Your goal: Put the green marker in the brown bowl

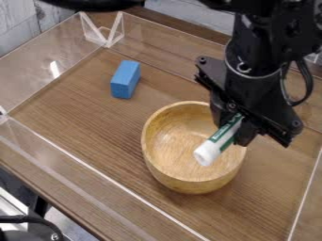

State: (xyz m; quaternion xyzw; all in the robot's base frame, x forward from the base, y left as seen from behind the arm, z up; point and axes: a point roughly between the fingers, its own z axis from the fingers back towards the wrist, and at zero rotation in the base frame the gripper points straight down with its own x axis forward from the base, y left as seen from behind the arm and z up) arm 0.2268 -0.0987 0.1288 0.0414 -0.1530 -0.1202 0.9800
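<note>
Over the round light-brown wooden bowl (170, 168), your black gripper (233, 115) has the slim white-and-green plastic marker (220, 141) pinched.

Probably light, stiff and a bit slippery, so you'd want the barrel's middle, not the end.

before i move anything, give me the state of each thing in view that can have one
green-and-white pen-shaped marker: held, tilted, white end low over the bowl
black two-fingered end effector: closed on the marker, above the bowl
round light-brown wooden bowl: upright, open side up, marker not yet released into it
small blue rectangular block: resting on the table, apart from the bowl
</note>
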